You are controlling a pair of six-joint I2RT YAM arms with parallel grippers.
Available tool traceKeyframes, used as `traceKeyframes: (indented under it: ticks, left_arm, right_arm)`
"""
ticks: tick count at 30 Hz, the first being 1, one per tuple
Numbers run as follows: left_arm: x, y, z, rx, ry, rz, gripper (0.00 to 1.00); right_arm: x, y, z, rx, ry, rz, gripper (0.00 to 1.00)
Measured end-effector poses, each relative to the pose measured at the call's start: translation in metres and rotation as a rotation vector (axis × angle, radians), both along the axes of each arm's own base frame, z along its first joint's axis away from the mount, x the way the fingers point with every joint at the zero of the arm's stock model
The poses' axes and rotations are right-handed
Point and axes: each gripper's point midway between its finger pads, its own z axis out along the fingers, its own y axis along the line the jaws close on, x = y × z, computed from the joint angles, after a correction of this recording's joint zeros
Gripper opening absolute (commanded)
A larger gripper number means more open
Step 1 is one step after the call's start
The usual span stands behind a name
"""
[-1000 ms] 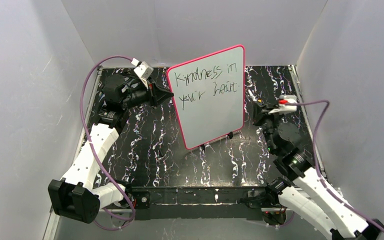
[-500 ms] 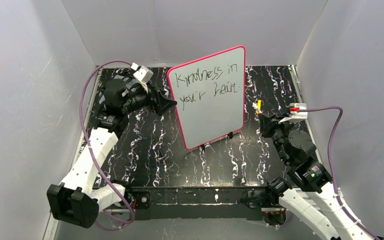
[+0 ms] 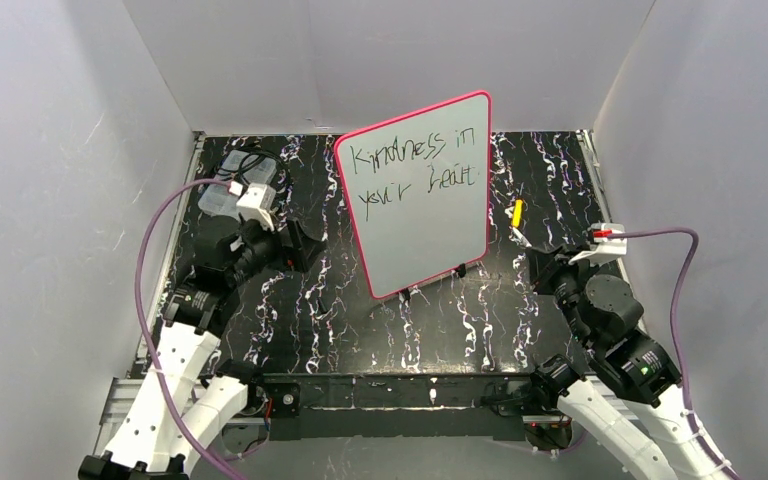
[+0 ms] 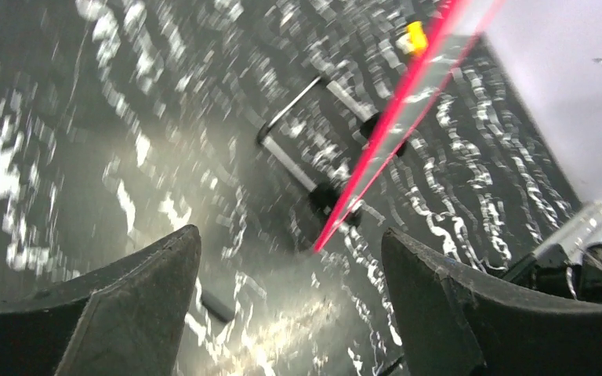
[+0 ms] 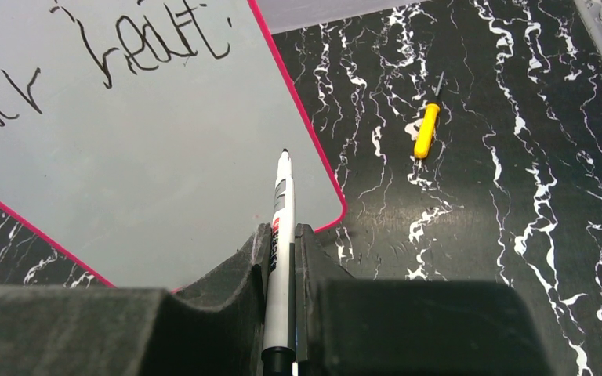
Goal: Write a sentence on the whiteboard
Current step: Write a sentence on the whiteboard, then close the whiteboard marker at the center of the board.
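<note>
A large upright white whiteboard with rounded corners and a thin pink-red frame point(image 3: 415, 230) is seen standing near the middle of the black, white-veined marble counter point(image 3: 560, 165). It rests on small black feet point(image 4: 325, 196), with its written face turned toward the arms. Across its upper half a thin dark handwritten sentence point(image 3: 415, 165) is set in two lines, read as "Kindness in your heart"; the lower half of the board is left bare.

The left pincer point(image 4: 290, 239) is held to the left of the board and apart from it. Its two dark fingers are spread wide and nothing is gripped between them. In the left wrist view the board is seen edge-on as a pink-red line, though this view is blurred.

The right pincer point(image 5: 282, 235) is placed to the right of the board's lower right corner and is clenched on a slim white marker pen with a dark tip point(image 5: 284, 188). The pen is pointed toward that corner, and in the top view it appears clear of the board.

A small yellow-handled tool point(image 3: 517, 213) is laid on the counter to the right of the board. A clear plastic container point(image 3: 238, 180) is set at the back left.
</note>
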Motion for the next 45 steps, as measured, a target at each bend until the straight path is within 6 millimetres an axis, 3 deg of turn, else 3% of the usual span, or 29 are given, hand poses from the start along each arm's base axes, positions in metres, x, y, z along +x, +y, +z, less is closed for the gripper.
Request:
traceKeyframes:
  ticks: [7,11,15,23,28,35,45]
  left_arm:
    - [-0.018,0.033,-0.100,0.056,0.396,0.262,0.75]
    - [-0.035,0.035,-0.156,0.118,0.609,0.324,0.70]
    - [-0.054,0.035,-0.195,0.156,0.763,0.363,0.64]
    - [-0.057,0.015,-0.228,0.181,0.866,0.395,0.52]
    - [-0.049,0.018,-0.243,0.210,0.882,0.461,0.47]
    - [-0.033,0.017,-0.247,0.217,0.858,0.496,0.35]
    - [-0.027,0.013,-0.249,0.239,0.834,0.491,0.31]
  right_arm:
    - [0.000,0.000,-0.015,-0.005,0.063,-0.011,0.05]
    - [0.005,0.004,-0.027,-0.036,0.117,-0.016,0.04]
    - [0.006,0.005,-0.037,-0.058,0.158,-0.018,0.05]
    - [0.006,0.006,-0.037,-0.052,0.156,-0.019,0.05]
    - [0.006,0.006,-0.037,-0.052,0.156,-0.018,0.06]
    - [0.006,0.007,-0.037,-0.049,0.157,-0.012,0.06]
    - [0.006,0.007,-0.036,-0.048,0.157,-0.012,0.06]
